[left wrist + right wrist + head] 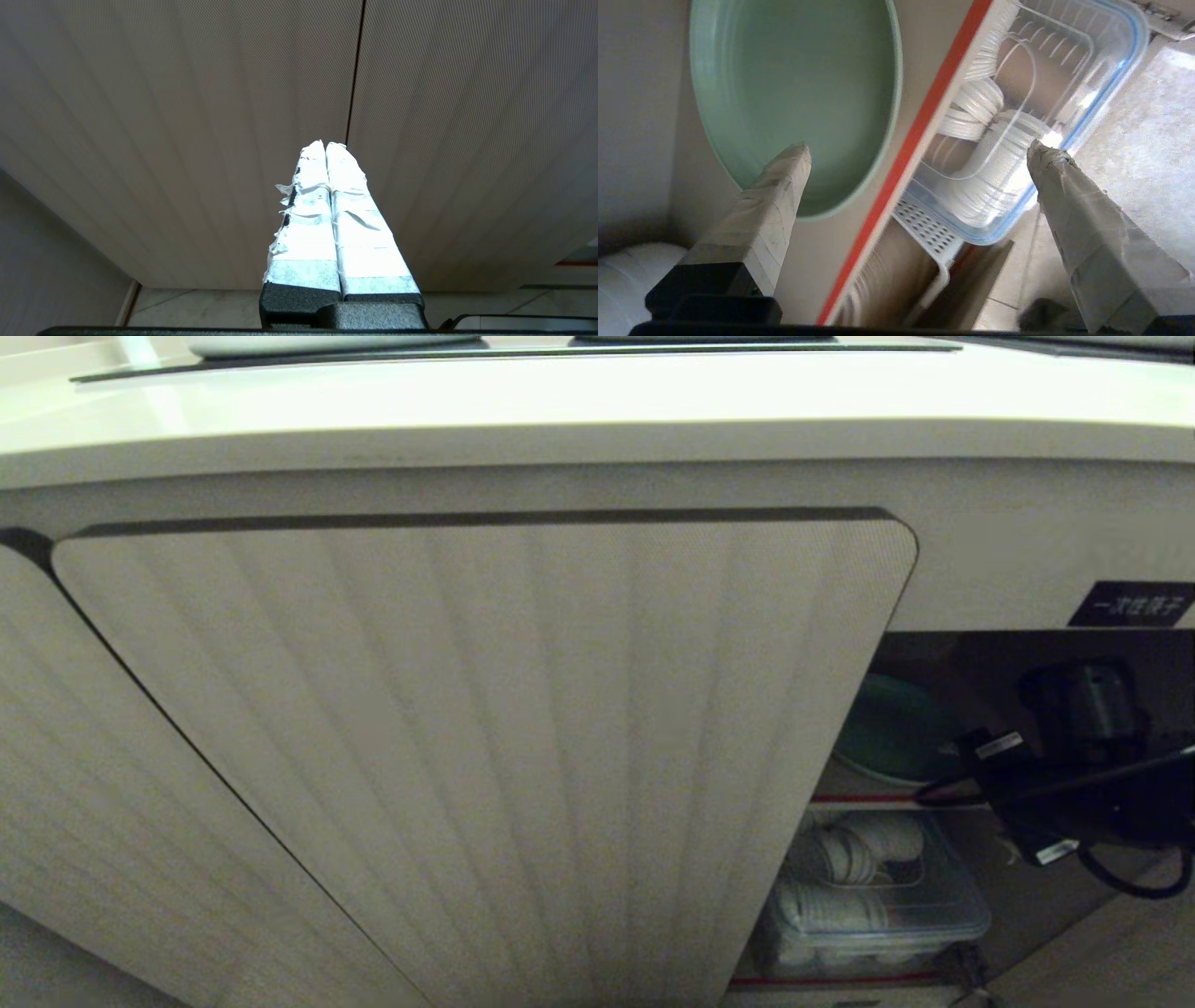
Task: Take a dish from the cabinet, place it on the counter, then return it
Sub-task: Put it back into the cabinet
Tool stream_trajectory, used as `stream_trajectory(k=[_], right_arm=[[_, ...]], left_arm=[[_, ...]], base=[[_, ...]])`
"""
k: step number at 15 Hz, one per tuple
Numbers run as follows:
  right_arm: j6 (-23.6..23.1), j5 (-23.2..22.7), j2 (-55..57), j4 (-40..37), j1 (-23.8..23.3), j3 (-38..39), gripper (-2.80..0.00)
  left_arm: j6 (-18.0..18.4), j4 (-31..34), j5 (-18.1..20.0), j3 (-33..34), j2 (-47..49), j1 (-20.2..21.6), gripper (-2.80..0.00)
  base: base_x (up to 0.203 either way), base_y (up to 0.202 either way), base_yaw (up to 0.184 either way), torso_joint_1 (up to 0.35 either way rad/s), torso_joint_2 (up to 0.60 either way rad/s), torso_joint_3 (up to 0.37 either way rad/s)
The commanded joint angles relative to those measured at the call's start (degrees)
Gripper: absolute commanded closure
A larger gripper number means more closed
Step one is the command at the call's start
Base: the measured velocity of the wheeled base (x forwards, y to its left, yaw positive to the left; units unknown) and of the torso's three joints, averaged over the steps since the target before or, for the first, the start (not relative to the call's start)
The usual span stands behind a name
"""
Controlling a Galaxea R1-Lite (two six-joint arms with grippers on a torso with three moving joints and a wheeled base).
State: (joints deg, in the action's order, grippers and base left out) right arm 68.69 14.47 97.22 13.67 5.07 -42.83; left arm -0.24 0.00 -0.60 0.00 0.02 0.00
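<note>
one round matte green dish (794,93) beyond taped, wide-spread right claw (920,154)

- A clear plastic lidded box with a blue seal (1069,93) holds stacked white ridged paper cups (845,859).
- A white perforated rack (927,228) sits beside it.

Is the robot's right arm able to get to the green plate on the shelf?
Probably yes. The door is swung aside, the right end effector is open in front of the shelf, and nothing stands between it and the green plate.
</note>
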Motion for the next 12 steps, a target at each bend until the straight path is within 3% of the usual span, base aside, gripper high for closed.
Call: stream_trajectory(k=[1, 6, 12], right_arm=[[0.31, -0.40, -1.76, -0.03, 0.03, 0.63, -2.80], [-1.91, -1.37, -3.67, 0.05, 0.03, 2.96, -2.80], [-10.20, -1.89, -6.18, 0.20, -0.06, 6.29, -2.80]], left_arm=[[-0.02, 0.00, -0.02, 0.00, -0.02, 0.00, 0.00], [-0.02, 0.00, -0.02, 0.00, -0.02, 0.00, 0.00], [-0.02, 0.00, -0.02, 0.00, -0.02, 0.00, 0.00]], base=[[0.000, 0.000, 0.000, 0.000, 0.00, 0.000], [0.000, 0.000, 0.000, 0.000, 0.00, 0.000], [0.000, 0.000, 0.000, 0.000, 0.00, 0.000]])
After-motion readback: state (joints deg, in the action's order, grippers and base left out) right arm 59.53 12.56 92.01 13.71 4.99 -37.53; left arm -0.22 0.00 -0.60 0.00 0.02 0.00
